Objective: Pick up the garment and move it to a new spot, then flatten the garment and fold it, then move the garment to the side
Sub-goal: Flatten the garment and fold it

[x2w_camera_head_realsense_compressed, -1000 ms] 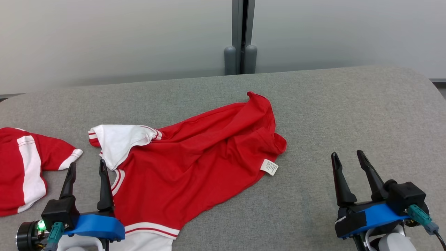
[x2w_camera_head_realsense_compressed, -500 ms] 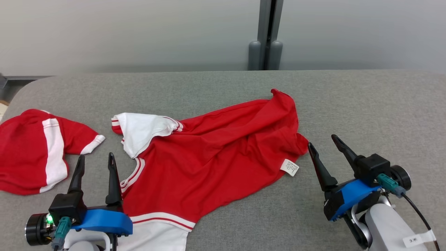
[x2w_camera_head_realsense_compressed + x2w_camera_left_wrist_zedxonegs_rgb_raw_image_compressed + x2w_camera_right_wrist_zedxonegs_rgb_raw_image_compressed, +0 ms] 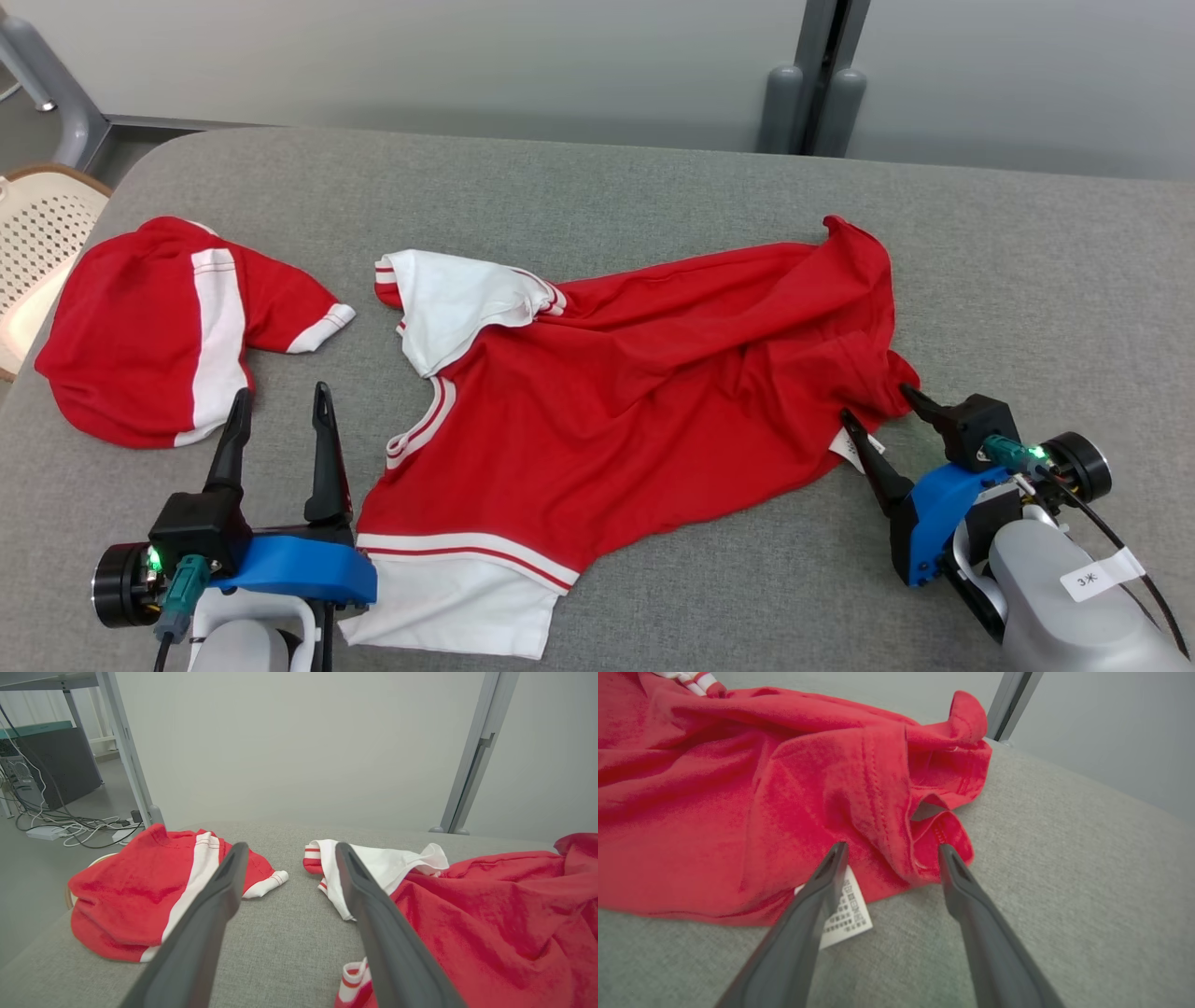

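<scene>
Red jersey (image 3: 635, 411) with white sleeves is lying crumpled across the middle of the grey padded table (image 3: 597, 177). The right gripper (image 3: 876, 401) is hanging at its hem corner, by the white care label (image 3: 847, 912), with fingers spread and clasping nothing. The left gripper (image 3: 283, 390) is hovering near the collar, likewise spread and empty, between this jersey and a second red garment (image 3: 159, 336) at the table's left end.

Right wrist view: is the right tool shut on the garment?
No, the right tool stands wide open, its tips at the edge of the garment, beside the white label.
</scene>
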